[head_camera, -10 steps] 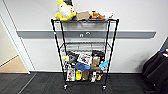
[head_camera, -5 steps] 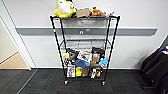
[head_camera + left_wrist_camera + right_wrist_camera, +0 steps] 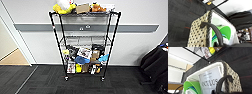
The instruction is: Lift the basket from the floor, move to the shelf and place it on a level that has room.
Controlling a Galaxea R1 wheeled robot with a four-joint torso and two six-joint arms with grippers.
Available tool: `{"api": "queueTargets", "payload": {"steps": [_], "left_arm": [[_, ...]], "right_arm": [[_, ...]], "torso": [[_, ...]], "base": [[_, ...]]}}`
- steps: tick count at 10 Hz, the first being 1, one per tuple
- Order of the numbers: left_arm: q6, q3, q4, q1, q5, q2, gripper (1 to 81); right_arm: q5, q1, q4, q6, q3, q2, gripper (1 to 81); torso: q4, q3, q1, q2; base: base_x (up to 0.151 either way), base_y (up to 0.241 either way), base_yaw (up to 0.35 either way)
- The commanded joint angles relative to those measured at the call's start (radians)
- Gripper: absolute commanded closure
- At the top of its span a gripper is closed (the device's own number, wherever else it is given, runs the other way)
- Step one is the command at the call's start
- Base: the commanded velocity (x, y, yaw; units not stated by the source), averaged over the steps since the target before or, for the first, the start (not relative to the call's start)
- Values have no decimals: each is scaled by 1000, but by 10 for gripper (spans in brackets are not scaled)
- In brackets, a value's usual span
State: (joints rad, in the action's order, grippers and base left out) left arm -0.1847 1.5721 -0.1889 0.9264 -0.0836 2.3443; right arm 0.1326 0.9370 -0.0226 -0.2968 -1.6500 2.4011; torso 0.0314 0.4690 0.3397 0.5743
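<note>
Under both wrist cameras: the basket (image 3: pixel 199 35), cream woven, speckled sides, dark braided rim, sitting close up against each arm and above the floor (image 3: pixel 179 18), dark grey carpet. Looks carried between the two arms, one at each short end, so its long axis likely runs arm to arm, crosswise to the robot. Judgement, not confirmed.

A dark loop handle (image 3: pixel 214 31) curves up at the left wrist's end, another handle (image 3: pixel 223 83) at the right wrist's end. End effector state on either arm: can't tell, fingers not resolvable.

Contents: white box marked OCULUS (image 3: pixel 209 80) standing against the right-end wall, green-and-white item (image 3: pixel 223 32) beside it.

Head view: the shelf (image 3: pixel 85 42), black wire rack on casters, dead ahead against the wall, roughly centred. Second tier from top (image 3: pixel 85 38) reads bare. Top tier holds a yellow plush (image 3: pixel 62 7) and a cardboard box (image 3: pixel 83 8); lower tiers cluttered.

Key relation: rack straight in front, basket held low and wide, neither arm nearer. Open tier sits well above carry height, so placement would need lift plus a square approach.
</note>
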Motion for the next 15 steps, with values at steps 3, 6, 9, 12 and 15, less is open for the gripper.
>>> {"api": "queueTargets", "payload": {"steps": [3, 6, 9, 12, 15], "left_arm": [[-6, -67, -6, -109, 2, -29, 811], [-6, -66, -6, -110, 2, -31, 811], [-6, -66, -7, -109, 2, -31, 811], [-7, -63, -7, -109, 4, -28, 811], [-6, -63, -7, -103, 4, -25, 811]], "right_arm": [[12, -111, -11, 1, 56, -35, 811], [12, -114, -11, 1, 61, -35, 811], [12, -112, -11, 1, 56, -35, 811], [13, -114, -10, 1, 55, -35, 811], [13, -114, -10, -1, 53, -35, 811]], "torso": [[0, -100, -98, -153], [0, -181, -167, -257], [0, -263, -235, -360], [0, -347, -303, -464], [0, -338, -297, -449]], "base": [[0, 0, 0], [0, 0, 0], [0, 0, 0], [0, 0, 0], [0, 0, 0]]}}
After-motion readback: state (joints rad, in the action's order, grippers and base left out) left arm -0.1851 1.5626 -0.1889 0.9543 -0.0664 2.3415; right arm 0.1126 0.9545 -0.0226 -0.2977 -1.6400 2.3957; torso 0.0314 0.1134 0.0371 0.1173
